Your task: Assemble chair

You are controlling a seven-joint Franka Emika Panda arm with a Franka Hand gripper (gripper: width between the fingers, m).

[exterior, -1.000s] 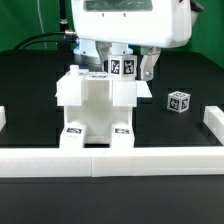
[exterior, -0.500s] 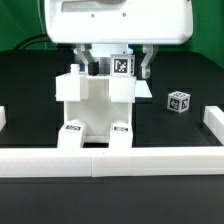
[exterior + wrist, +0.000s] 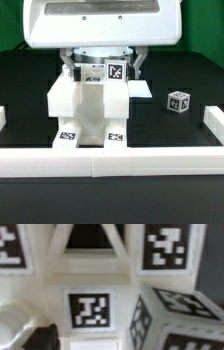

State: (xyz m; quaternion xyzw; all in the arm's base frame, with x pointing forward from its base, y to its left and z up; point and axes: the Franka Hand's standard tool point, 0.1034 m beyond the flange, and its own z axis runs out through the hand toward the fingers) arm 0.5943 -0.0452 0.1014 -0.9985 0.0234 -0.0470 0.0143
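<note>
The exterior view shows the gripper and the chair's [image 3: 90, 110] top; the wrist view crops the chair, tags blurred.

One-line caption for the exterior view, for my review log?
Franka arm's open gripper hangs over the partly assembled white chair; a loose tagged cube sits apart at the exterior view's right.

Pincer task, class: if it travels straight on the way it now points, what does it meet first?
Most likely the chair assembly: the open pincer points down at its top, tagged parts filling the wrist view. Depth is unclear.
</note>
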